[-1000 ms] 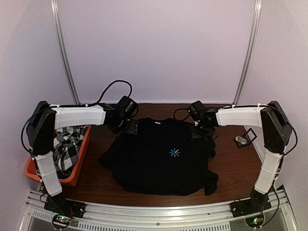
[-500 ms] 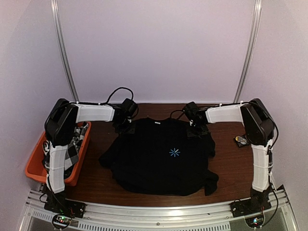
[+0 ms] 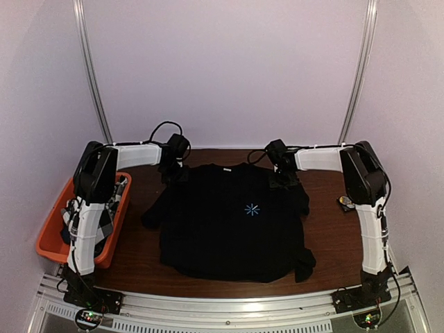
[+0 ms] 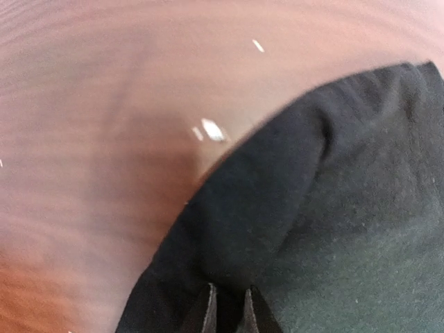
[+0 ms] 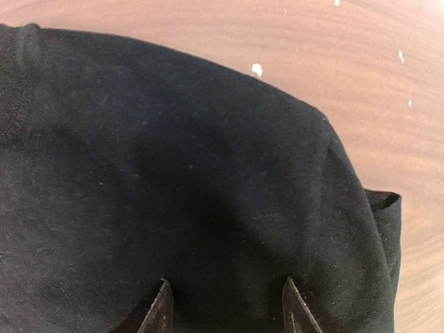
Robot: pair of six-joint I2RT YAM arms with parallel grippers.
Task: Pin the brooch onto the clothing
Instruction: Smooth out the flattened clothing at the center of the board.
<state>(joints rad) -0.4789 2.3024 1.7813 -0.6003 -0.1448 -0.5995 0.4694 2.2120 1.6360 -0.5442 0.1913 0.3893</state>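
T-shirt (image 3: 229, 236) dragged rearward on tabletop (image 3: 139, 257); left end effector (image 4: 229, 310) pinches shoulder fabric, right end effector (image 5: 225, 305) half open.

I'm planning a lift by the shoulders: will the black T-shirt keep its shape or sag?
Likely sags: the T-shirt ridges into a soft fold at the left gripper. Probably light and draggable; its hem corner lies bunched.
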